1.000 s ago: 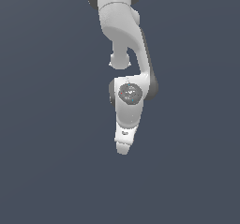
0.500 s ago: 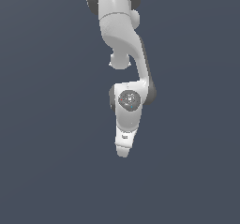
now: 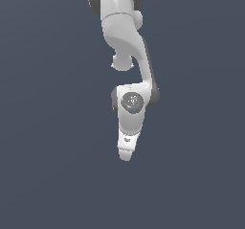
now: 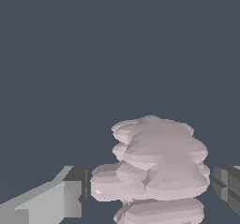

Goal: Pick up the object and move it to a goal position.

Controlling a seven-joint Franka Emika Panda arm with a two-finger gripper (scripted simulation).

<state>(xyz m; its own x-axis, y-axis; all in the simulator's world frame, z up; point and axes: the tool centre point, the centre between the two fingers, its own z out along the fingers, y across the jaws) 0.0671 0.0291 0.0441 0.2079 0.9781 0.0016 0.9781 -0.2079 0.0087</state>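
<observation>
Moved: arm barely shifted | claw: fingers apart, not clamping | object: between fingers, touching neither

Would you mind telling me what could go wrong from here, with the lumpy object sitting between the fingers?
1. In the wrist view the pink-grey lumpy object sits roughly midway between the fingers, with gaps on both sides; closing could push it sideways.
2. Its bumpy surface may give poor contact and slip.
3. In the exterior view the hand hides the object, so only the wrist view can confirm a grasp.
</observation>
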